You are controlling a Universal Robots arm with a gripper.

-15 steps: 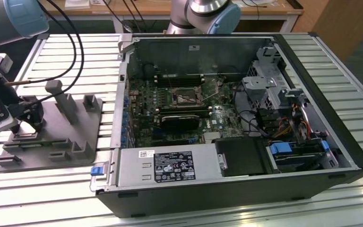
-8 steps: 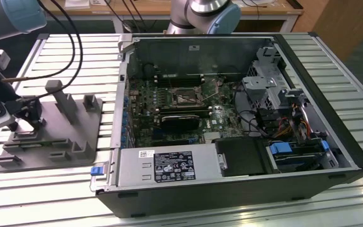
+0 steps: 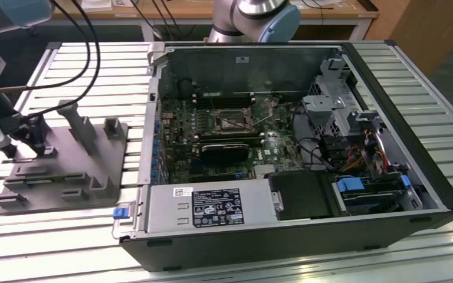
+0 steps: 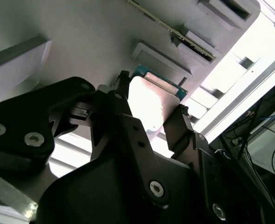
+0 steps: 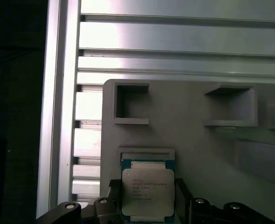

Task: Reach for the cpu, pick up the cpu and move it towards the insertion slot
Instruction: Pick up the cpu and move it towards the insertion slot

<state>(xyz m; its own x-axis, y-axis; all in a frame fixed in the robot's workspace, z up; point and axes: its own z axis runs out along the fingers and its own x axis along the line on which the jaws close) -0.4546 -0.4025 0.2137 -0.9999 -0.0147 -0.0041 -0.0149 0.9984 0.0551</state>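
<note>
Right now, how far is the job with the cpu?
Done: the reach; the gripper is down at the cpu. In hand: the pickup; the cpu lies over its pocket in the grey fixture, grip not clear. Left: the carry to the insertion slot, which sits apart inside the computer case.

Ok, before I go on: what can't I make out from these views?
cpu face: second wrist view, washed out by glare.
cpu's underside and seat in the grey fixture: both wrist views, covered by the cpu itself.
insertion slot: exterior view, too small to tell its contacts or latch.
</note>
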